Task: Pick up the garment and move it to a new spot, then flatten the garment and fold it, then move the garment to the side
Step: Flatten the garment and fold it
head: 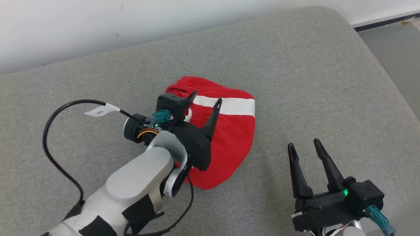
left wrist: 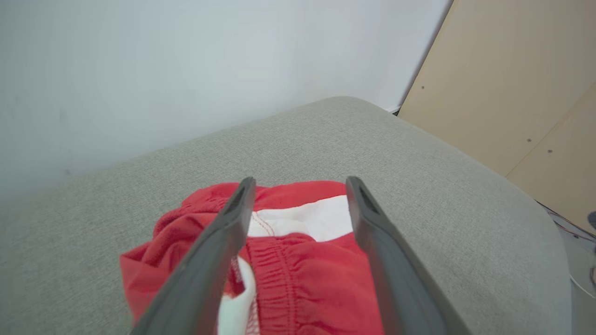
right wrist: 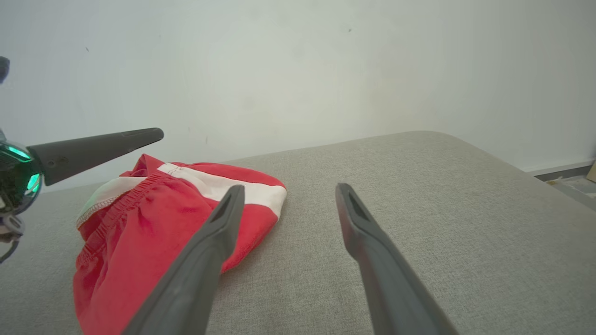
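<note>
Grey upholstered cushion (head: 295, 65) fills the scene, with a pale wall behind it. A red garment (head: 229, 141) with a white band lies bunched near the cushion's middle. Its long axis runs roughly from the robot toward the wall, with the gathered waistband along the left side and the white band at the far end.

The left pincer (head: 206, 98) hangs directly over that far end. Its fingers are spread, point toward the wall and straddle the waistband from above. In the right wrist view one of its fingers shows clear of the cloth, so nothing is pinched.

The right pincer (head: 304, 144) is also spread and empty. It sits over bare cushion, apart from the garment's right edge.

The left arm is plainly the nearer. I judge it needs mainly a straight drop onto the waistband, while the right would have to travel leftward first.
</note>
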